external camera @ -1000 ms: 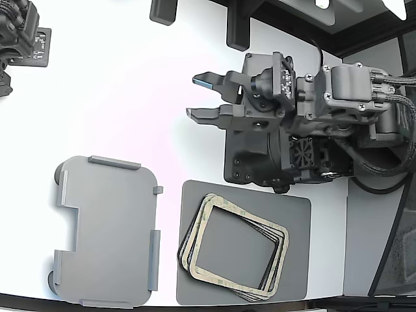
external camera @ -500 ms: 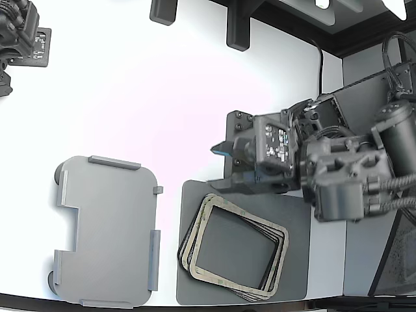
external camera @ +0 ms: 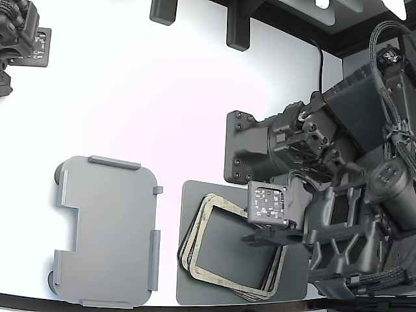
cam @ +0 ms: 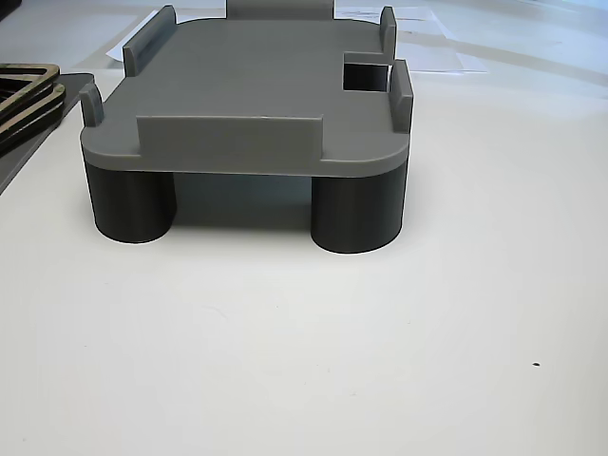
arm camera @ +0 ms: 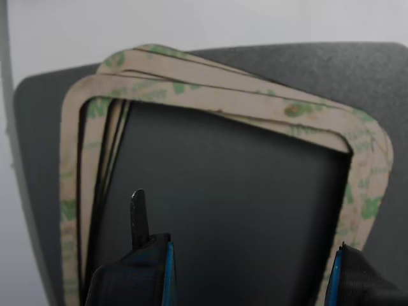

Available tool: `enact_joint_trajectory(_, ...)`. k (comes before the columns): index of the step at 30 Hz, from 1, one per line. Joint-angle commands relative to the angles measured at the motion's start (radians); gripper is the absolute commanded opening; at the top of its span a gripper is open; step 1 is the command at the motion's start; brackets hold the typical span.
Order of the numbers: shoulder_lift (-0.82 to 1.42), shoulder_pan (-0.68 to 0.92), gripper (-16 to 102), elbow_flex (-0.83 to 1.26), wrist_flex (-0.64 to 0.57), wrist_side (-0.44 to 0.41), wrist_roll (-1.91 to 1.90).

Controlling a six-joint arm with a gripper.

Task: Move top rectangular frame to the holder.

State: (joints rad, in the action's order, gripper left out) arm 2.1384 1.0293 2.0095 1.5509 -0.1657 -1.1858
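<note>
The top rectangular frame [external camera: 224,281], beige with green specks, lies uppermost on a skewed stack of beige and black frames on a dark grey mat [external camera: 296,214]. My gripper [external camera: 270,239] hangs over the stack's side nearest the exterior view's right. In the wrist view the frame [arm camera: 223,102] spreads below my gripper [arm camera: 248,280]. It is open, its two fingertips [arm camera: 137,217] wide apart above the hollow middle, holding nothing. The holder [external camera: 107,231], a light grey tray with edge tabs, stands bare at the exterior view's left. The other view shows the holder [cam: 247,85] on round feet.
A black arm base [external camera: 250,153] stands behind the mat. A second arm [external camera: 19,39] sits at the far left corner in the exterior view. Two black posts [external camera: 237,29] stand at the back. The table's front edge runs just below holder and mat.
The arm has swung from behind the mat, fingers pointing to the exterior view's left, down over the stack of frames. The frames and the holder have not moved.
</note>
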Motion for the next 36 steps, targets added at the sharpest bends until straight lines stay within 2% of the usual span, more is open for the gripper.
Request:
enact_joint_trajectory(1,-0.02,0.02,100,-0.011,-0.008,-0.002,-0.032)
enact_joint_trajectory(7,-0.052,0.031,99,0.109,-0.126,-0.002,-0.114)
enact_joint_trajectory(13,-0.084,0.031,97,0.124,-0.127,0.028,-0.146)
enact_joint_trajectory(15,-0.084,0.031,94,0.127,-0.109,0.034,-0.146)
enact_joint_trajectory(19,-0.069,0.031,96,0.129,-0.074,0.026,-0.135)
enact_joint_trajectory(28,-0.074,0.021,71,0.175,-0.071,0.021,-0.064)
enact_joint_trajectory(36,-0.092,0.008,60,0.184,-0.075,0.0,-0.054)
